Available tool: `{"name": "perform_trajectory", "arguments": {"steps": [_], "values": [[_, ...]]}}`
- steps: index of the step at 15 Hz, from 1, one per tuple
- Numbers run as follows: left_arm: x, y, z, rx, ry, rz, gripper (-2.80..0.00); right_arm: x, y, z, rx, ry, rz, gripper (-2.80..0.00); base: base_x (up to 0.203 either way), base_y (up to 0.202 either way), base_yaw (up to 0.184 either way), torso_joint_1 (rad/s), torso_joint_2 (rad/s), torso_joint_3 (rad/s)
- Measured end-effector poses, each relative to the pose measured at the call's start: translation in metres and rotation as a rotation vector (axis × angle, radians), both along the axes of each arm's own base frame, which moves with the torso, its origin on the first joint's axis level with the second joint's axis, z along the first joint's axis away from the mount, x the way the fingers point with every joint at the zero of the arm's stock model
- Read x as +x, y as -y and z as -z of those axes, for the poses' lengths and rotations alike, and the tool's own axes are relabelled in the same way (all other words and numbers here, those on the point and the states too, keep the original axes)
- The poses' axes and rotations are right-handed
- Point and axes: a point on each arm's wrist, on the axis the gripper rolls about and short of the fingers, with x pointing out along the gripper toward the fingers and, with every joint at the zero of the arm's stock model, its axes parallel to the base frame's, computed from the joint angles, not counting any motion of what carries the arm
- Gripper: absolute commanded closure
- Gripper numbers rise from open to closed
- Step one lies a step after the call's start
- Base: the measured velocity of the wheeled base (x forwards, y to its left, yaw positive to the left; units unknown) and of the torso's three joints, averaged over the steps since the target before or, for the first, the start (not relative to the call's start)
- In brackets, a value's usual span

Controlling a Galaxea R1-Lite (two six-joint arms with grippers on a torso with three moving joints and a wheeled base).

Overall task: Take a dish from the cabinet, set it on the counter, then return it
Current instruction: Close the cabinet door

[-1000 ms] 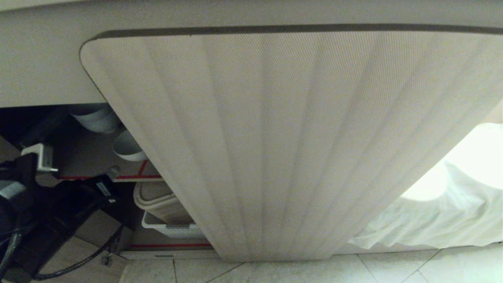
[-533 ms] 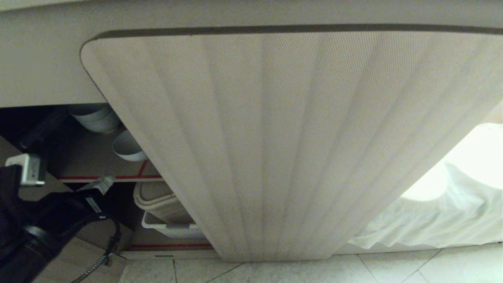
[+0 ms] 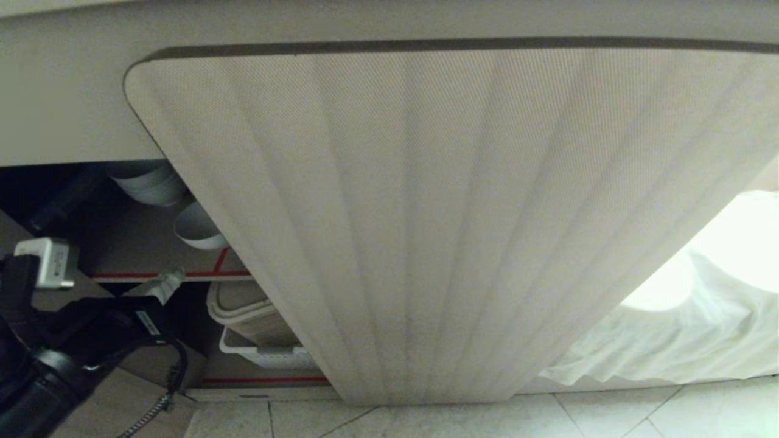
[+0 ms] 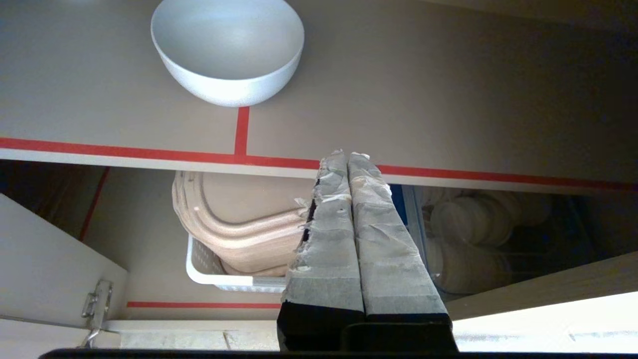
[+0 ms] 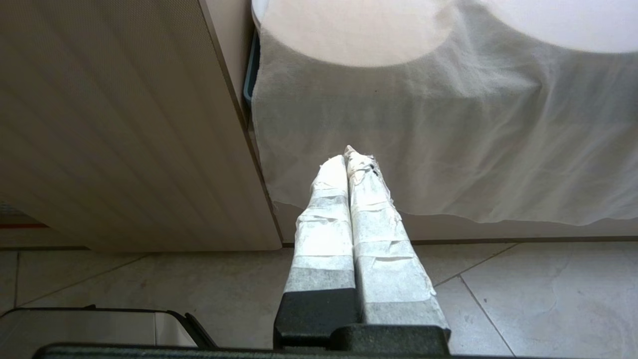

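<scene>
The head view is filled mostly by the open fluted door (image 3: 426, 231) of the cabinet (image 3: 55, 103), swung out toward the camera, with the tiled floor (image 3: 608, 417) below it and a white cloth (image 3: 669, 328) draped at the right. Only the thick edge of the counter (image 3: 365, 18) is seen along the top; its surface is cut off.

Inside the cabinet, a red-edged shelf (image 4: 448, 124) is seen, and on it the dish (image 4: 228, 47) stands upright, near the front edge, empty. Behind it stacked greyish bowls (image 3: 149, 182) are partly visible. Below the shelf a white slotted basket (image 4: 209, 269) holding beige trays is set.

The left tool (image 4: 344, 159) is held just outside the shelf front, apart from the dish, with its taped fingers pressed together and nothing between them. The right tool (image 5: 349, 154) is parked low over the floor beside the door, also closed and empty.

Judged from this, either the reach for the dish is not yet begun or the dish is already returned; which of the two cannot be told. If a pick is in hand, the fingers would need to be opened and brought over the rim.

The deeper cabinet interior is dark, and the objects at the lower right of the left wrist view are hard to make out.
</scene>
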Motion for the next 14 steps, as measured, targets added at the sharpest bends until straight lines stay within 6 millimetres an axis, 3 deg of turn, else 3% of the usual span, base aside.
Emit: {"name": "perform_trajectory", "arguments": {"steps": [6,14], "values": [[-0.007,-0.001,0.008,0.011,-0.028,0.0,0.0,0.0,0.0,0.0,0.0,0.0,0.0,0.0,0.0,0.0,0.0,0.0,0.0,0.0],[-0.074,-0.015,0.015,0.04,-0.068,0.056,0.0,0.0,0.0,0.0,0.001,0.0,0.0,0.0,0.0,0.0,0.0,0.0,0.0,0.0]]}}
